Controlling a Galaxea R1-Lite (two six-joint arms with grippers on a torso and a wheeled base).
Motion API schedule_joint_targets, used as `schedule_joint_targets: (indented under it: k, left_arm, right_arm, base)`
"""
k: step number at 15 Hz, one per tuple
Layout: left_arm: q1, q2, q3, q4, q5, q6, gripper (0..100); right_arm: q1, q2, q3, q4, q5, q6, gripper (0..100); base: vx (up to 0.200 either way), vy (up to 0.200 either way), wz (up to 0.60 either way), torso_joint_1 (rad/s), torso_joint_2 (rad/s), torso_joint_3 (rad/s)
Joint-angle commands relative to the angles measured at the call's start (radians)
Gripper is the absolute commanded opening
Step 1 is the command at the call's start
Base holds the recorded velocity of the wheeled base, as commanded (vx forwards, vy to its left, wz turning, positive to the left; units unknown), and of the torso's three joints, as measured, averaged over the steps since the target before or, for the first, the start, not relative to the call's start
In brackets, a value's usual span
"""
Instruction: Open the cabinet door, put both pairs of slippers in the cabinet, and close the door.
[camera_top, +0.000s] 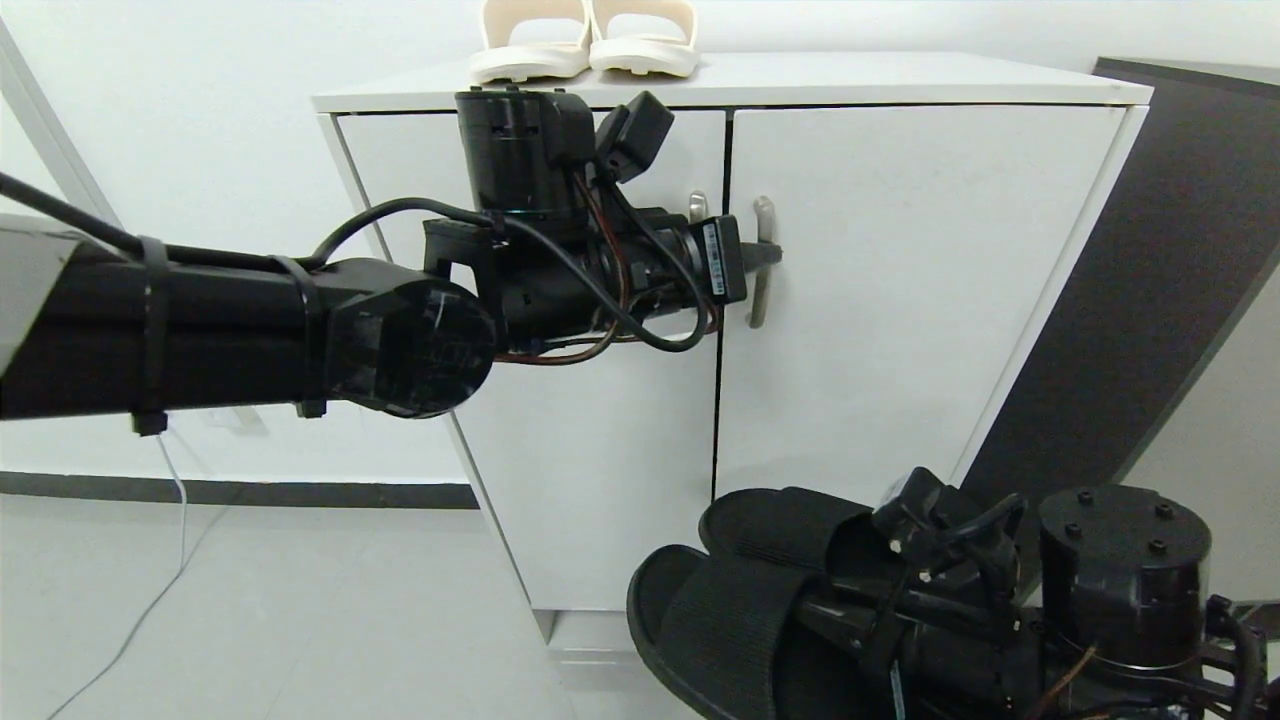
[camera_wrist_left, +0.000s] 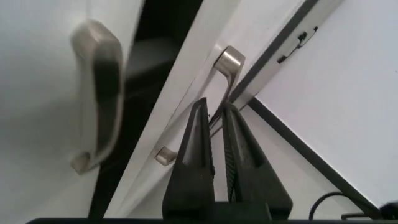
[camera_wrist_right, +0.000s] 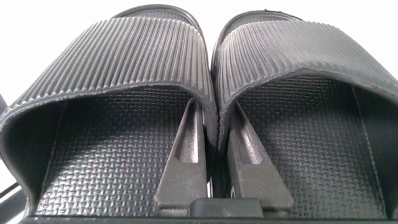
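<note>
Left gripper (camera_wrist_left: 214, 107): pinched shut on cabinet door handle (camera_wrist_left: 229, 59). Right gripper (camera_wrist_right: 214, 124): clamped on black slippers (camera_wrist_right: 149, 68), one finger inside each. Beige slippers (camera_top: 585, 45) atop cabinet (camera_top: 900, 80).

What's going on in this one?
The left gripper is closed on the handle of the cabinet's right door, which looks slightly ajar. The right gripper holds the black slippers pinched together, low in front of the cabinet. The pale slippers sit on the cabinet top.
</note>
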Motion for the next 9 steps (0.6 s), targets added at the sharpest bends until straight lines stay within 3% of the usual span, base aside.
schedule_joint_targets:
  k: [1, 9]
  left_arm:
    - [-0.007, -0.048, 0.045, -0.003, 0.000, -0.001, 0]
    - [-0.050, -0.200, 0.217, -0.009, 0.000, 0.001, 0]
  right_arm:
    - [0.001, -0.048, 0.031, 0.002, 0.054, -0.002, 0]
    - [0.014, -0.059, 0.056, 0.004, 0.075, -0.019, 0]
  base:
    - [0.000, 0.000, 0.00, 0.000, 0.00, 0.000]
    - [0.000, 0.000, 0.00, 0.000, 0.00, 0.000]
